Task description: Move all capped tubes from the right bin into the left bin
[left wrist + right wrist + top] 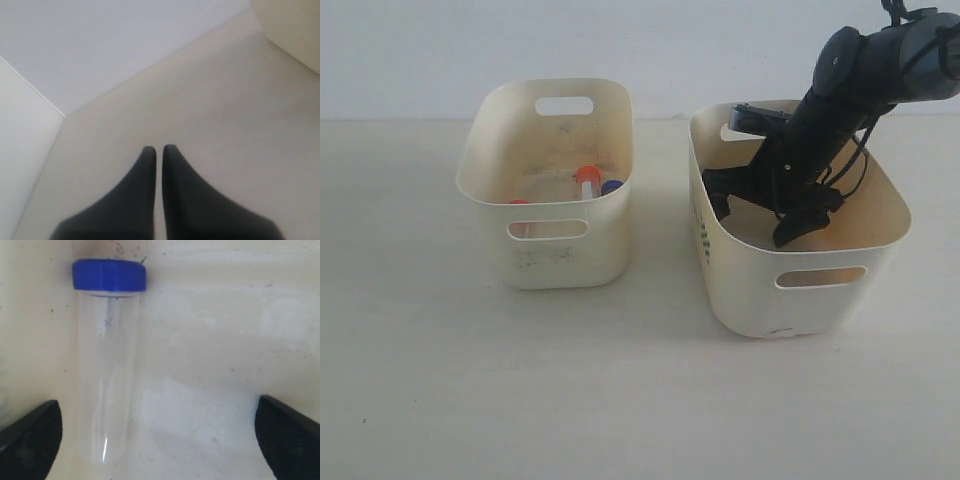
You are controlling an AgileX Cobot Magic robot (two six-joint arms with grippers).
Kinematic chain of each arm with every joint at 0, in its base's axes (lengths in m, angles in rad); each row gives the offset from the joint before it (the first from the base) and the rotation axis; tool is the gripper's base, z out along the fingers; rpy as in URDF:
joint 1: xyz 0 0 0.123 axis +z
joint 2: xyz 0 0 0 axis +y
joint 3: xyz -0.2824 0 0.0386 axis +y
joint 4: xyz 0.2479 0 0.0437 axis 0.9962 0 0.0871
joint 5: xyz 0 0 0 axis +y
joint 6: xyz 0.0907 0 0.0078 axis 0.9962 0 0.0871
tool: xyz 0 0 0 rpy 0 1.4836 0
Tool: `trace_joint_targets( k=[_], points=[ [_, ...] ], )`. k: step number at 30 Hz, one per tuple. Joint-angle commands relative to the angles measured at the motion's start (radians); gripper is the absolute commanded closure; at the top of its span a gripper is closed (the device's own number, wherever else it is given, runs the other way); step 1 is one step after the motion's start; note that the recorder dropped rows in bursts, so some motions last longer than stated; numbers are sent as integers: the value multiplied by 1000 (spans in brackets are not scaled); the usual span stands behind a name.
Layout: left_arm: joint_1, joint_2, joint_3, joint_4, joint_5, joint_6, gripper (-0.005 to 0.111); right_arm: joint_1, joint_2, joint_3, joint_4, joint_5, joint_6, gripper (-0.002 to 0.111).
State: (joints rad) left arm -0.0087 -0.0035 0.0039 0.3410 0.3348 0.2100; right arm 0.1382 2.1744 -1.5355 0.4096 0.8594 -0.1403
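The right bin [750, 285], cream with a dotted patch on its side wall, has my right gripper [757, 212] lowered inside it, open. In the right wrist view one clear tube with a blue cap [107, 365] lies flat on the bin floor [215, 340]. It sits between the spread fingers [30, 440], nearer one of them, and neither touches it. The left bin [570, 255] holds an orange-capped tube [587, 178], a blue cap [611, 186] and an orange-red cap [519, 203]. My left gripper [159, 150] is shut and empty over the table.
Both bins stand side by side on a pale table [640, 400] with a gap between them. A white wall runs behind. In the left wrist view a cream bin wall [295, 25] shows at a corner. The left arm is outside the exterior view.
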Motion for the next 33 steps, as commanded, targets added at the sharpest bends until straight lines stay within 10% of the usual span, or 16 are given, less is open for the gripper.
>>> trace_joint_targets(
  k=[1, 21, 29, 33],
  points=[
    [-1, 4, -4, -3, -5, 1, 103, 1, 38, 1, 0, -15, -7, 10],
    [-1, 4, -4, -3, -5, 1, 103, 1, 40, 1, -4, -4, 14, 11],
    [-1, 4, -4, -3, -5, 1, 103, 1, 40, 1, -4, 4, 10, 68],
    [-1, 4, -4, -3, -5, 1, 103, 1, 40, 1, -4, 4, 6, 77]
  ],
)
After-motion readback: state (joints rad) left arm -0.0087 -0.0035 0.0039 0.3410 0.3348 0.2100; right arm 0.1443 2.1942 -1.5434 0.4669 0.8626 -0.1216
